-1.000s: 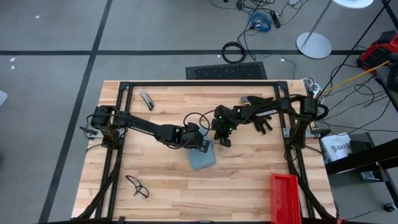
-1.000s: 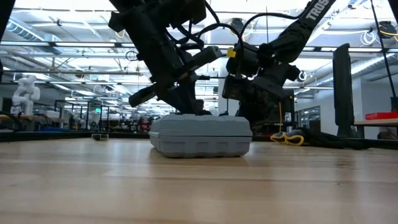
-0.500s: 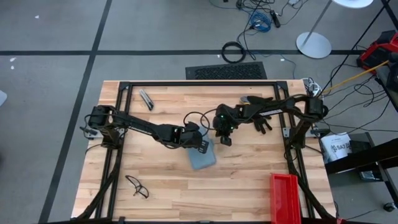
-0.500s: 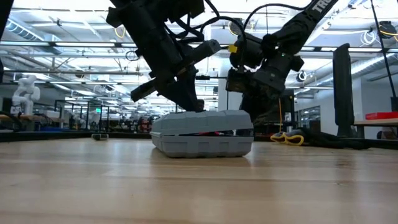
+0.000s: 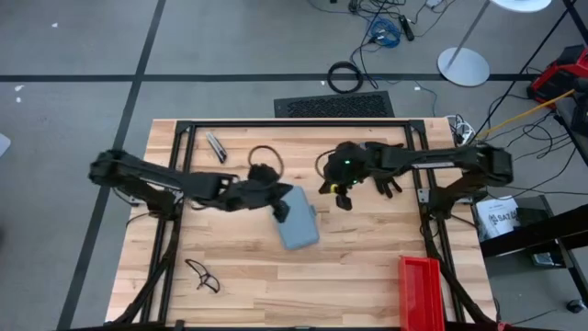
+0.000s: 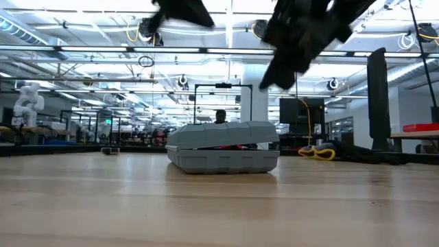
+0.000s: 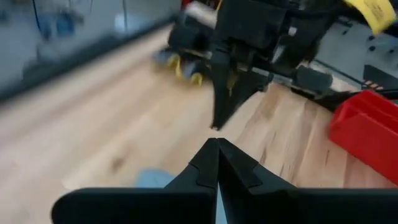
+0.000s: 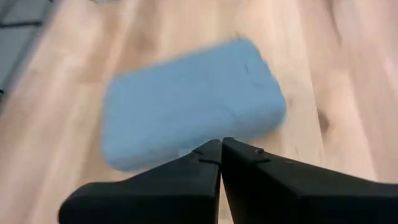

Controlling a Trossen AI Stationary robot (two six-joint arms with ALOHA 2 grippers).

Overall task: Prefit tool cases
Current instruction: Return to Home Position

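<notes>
The table [image 5: 367, 267] carries one blue-grey tool case [image 5: 297, 226] near its centre, one red bin [image 5: 423, 292] at 5 o'clock, one pair of glasses [image 5: 203, 275] at 7 o'clock and one small dark tool [image 5: 217, 146] at 11 o'clock. There are two grippers, the left gripper [image 7: 217, 142] and the right gripper [image 8: 221, 142].

Tool case [image 5: 298, 226] blue-grey, red glimpsed inside; bin [image 5: 422, 291] red; table [image 5: 367, 267] pale wood, frame [image 5: 276, 122] black.

We look straight down on the whole tabletop [image 5: 367, 267] from overhead, and level across it at surface height. Both views share the blue-grey case [image 5: 298, 225], which our right wrist camera sees close.
</notes>
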